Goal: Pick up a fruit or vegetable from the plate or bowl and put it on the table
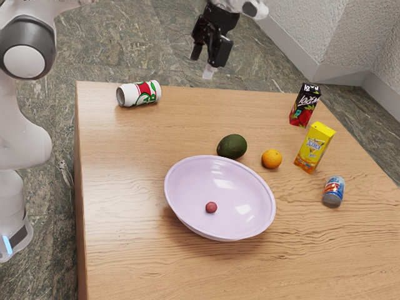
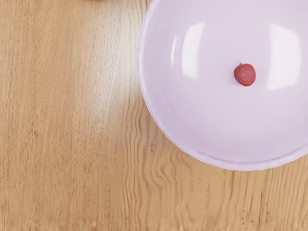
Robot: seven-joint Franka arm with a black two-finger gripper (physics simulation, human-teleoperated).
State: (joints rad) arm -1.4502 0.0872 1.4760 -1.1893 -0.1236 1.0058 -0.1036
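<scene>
Fruit [image 2: 245, 75], small, roundish, dull red, with rough skin, lies inside the lilac bowl [image 2: 211, 125]; letters on black carton [image 1: 305, 105] are too small for sure reading; the hand [image 1: 201, 65] stands wide

Arm [image 1: 24, 134] raised | hand [image 1: 201, 64] aloft, pointing down | fingers [image 1: 220, 52] parted

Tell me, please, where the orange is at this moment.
In the exterior view, the orange lies on the table, between the avocado on the exterior view's left and the yellow carton on the exterior view's right, outside the bowl.
</scene>
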